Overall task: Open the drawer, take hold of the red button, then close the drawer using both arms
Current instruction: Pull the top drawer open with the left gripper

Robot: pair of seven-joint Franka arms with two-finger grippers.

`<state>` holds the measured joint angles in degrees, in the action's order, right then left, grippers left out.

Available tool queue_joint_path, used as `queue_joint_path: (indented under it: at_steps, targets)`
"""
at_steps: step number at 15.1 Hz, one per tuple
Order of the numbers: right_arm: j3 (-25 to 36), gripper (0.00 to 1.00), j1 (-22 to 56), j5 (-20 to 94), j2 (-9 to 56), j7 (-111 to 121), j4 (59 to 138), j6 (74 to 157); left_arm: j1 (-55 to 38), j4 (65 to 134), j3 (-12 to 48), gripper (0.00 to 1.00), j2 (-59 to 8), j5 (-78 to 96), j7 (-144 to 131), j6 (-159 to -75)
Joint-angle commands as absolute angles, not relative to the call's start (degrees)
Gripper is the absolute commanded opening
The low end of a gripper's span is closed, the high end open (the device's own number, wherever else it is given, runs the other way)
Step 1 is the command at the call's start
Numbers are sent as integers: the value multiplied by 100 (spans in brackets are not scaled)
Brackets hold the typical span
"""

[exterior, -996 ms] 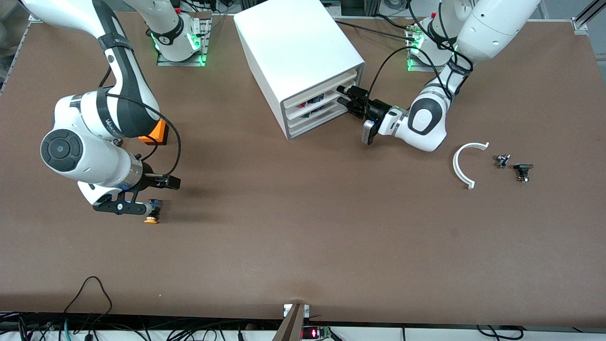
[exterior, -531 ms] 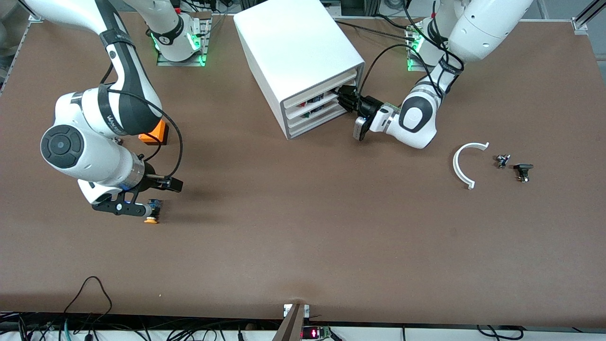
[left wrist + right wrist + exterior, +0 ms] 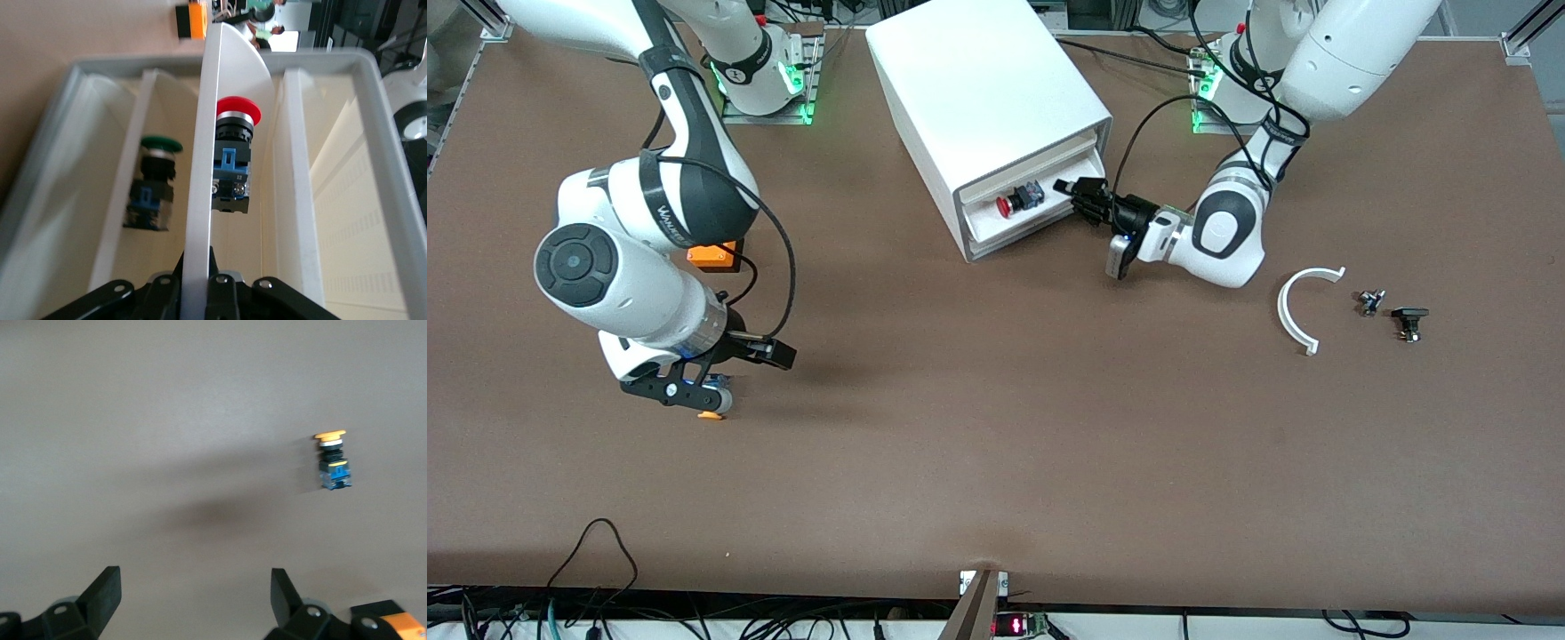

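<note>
My left end effector (image 3: 1069, 193) is clamped tight on the low cream front of the drawer (image 3: 1040, 211); in the left wrist view its black fingers (image 3: 220, 293) pinch that thin white edge between them; the drawer is pulled out of the white cabinet (image 3: 983, 98), standing proud of the 2 closed drawers under it. Inside lies the button (image 3: 1017, 199), red cap pointing toward the right arm's end of the surface, black-and-blue body next to it; the left wrist view shows it plainly (image 3: 233, 157), lying in the open tray, and a green-capped button (image 3: 152, 183) sits in the compartment below.

My right end effector (image 3: 713, 378) hangs well above the bare brown surface (image 3: 996, 444) with its jaws spread wide and nothing between them; 2 black fingertips (image 3: 100, 593) frame empty surface in the right wrist view. An orange-capped button (image 3: 332, 460) lies on its side just beside that end effector; from the front only its orange cap (image 3: 710, 414) peeks out beneath the fingers. An orange cube (image 3: 713, 257) sits on the surface half hidden by my right arm, farther from the front camera than the orange-capped button.

Toward the left arm's end of the surface rest a white curved piece (image 3: 1298, 307) and 2 small dark parts (image 3: 1371, 301) (image 3: 1408, 322), well apart from the cabinet.
</note>
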<state>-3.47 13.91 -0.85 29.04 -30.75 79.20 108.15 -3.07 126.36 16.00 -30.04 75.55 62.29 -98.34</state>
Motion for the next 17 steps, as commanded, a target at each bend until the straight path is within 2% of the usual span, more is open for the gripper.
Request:
queue_joint_path:
  at_steps: [1,5,10,11,12,17]
  targets:
    - [-334,99,1590,-79,3111,-3558,7489,10608,-290,12192,1354,0,-3155,7507,5802,-9817]
    - [-334,99,1836,-79,3260,-4226,7199,10608,-290,11568,950,0,-3568,7023,5616,-9817]
    - [-334,99,2188,-88,3489,-5087,6777,10600,-290,11286,791,0,-3683,7014,5441,-9817]
    - [-334,99,2275,-88,3559,-5263,6655,10600,-290,11276,791,40,-3683,7014,5388,-9817]
    - [-334,99,2355,-88,3620,-5439,6558,10600,-281,11276,800,99,-3683,7022,5388,-9861]
    - [-334,99,2742,-79,3902,-6396,6197,10617,-141,11171,774,100,-3350,6944,4512,-9932]
